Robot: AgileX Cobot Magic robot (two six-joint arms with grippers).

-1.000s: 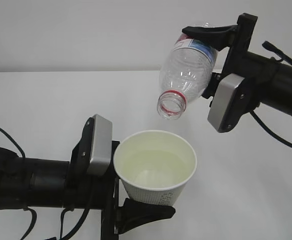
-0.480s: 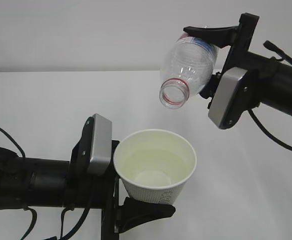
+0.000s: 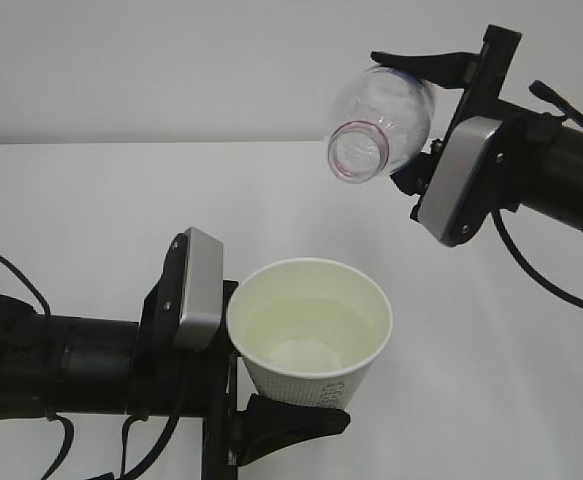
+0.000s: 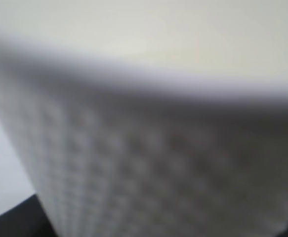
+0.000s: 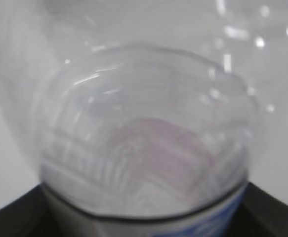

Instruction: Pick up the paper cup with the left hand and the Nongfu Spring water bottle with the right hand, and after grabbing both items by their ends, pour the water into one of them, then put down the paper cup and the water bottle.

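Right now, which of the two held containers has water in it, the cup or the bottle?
The paper cup, gripped upright by the left hand, holds clear water. The Nongfu Spring water bottle in the right hand is tipped mouth-outward and looks empty.

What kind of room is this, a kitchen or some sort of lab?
Probably a lab test bench, not a kitchen: a bare white table, a blank wall, and only a paper cup and water bottle.

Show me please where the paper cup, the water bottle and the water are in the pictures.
paper cup (image 3: 367,322), exterior view, right side of the rim.
water bottle (image 3: 396,110), exterior view, clear shoulder behind the open mouth.
water (image 3: 316,335), exterior view, clear surface inside the cup.
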